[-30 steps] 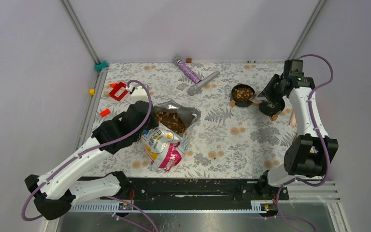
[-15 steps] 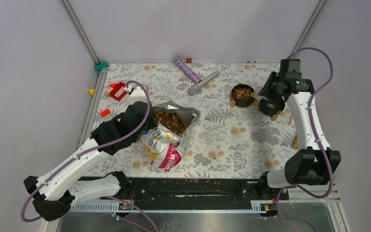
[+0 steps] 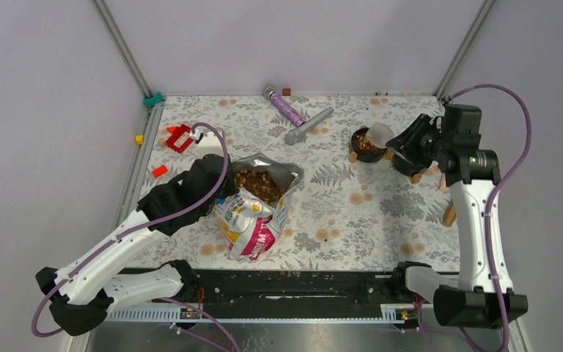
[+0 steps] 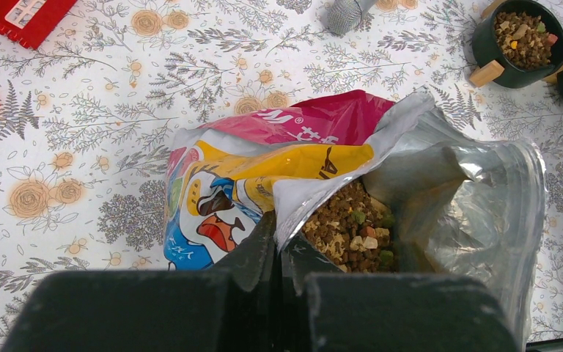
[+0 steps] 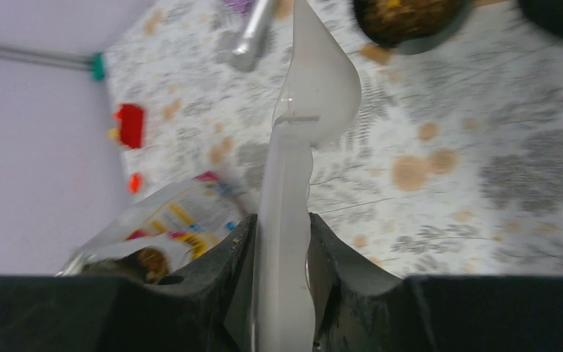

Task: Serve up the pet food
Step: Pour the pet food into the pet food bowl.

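The pet food (image 4: 348,231) fills the open yellow-white-magenta bag (image 3: 253,220), which lies left of centre on the table. My left gripper (image 4: 278,238) is shut on the bag's torn silver-lined edge and holds its mouth open; the same gripper (image 3: 225,188) sits at the bag's left side in the top view. My right gripper (image 5: 282,227) is shut on the handle of a translucent white scoop (image 5: 315,95). The scoop (image 3: 379,134) hangs above the right rim of a black bowl (image 3: 366,143) that holds kibble. No kibble shows in the scoop.
A second black bowl (image 3: 413,163) stands right of the first, partly under my right gripper (image 3: 403,144). A purple glitter tube (image 3: 286,108) and a grey cylinder (image 3: 309,125) lie at the back. A red block (image 3: 179,137) sits at the far left.
My right arm has risen, bringing the scoop up beside the filled bowl. The left arm and the bag have not moved.
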